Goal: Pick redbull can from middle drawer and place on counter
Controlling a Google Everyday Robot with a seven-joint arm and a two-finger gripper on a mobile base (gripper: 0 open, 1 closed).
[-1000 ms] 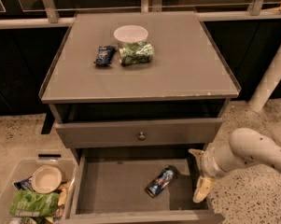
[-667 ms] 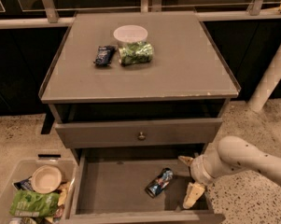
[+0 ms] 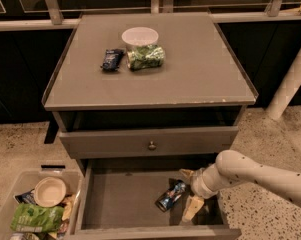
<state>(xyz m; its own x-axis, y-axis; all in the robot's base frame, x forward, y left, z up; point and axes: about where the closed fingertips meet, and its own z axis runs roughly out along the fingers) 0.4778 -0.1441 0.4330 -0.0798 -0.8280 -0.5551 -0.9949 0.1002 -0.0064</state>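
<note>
The redbull can (image 3: 171, 195) lies on its side, tilted, on the grey floor of the open middle drawer (image 3: 120, 204), right of centre. My gripper (image 3: 189, 191) is inside the drawer just right of the can, open, with one pale finger (image 3: 186, 173) behind the can and the other (image 3: 192, 208) in front of it. The fingers bracket the can's right end without closing on it. The white arm comes in from the right. The counter (image 3: 200, 69) is the grey cabinet top above.
On the counter stand a white bowl (image 3: 140, 36), a dark blue snack packet (image 3: 111, 59) and a green crinkly bag (image 3: 146, 57). A closed drawer front with a brass knob (image 3: 151, 145) sits above the open drawer. A clear bin (image 3: 35, 209) with snacks stands at the lower left.
My gripper has moved left and deeper into the drawer, from beside the right wall to right next to the can. The can has not moved.
</note>
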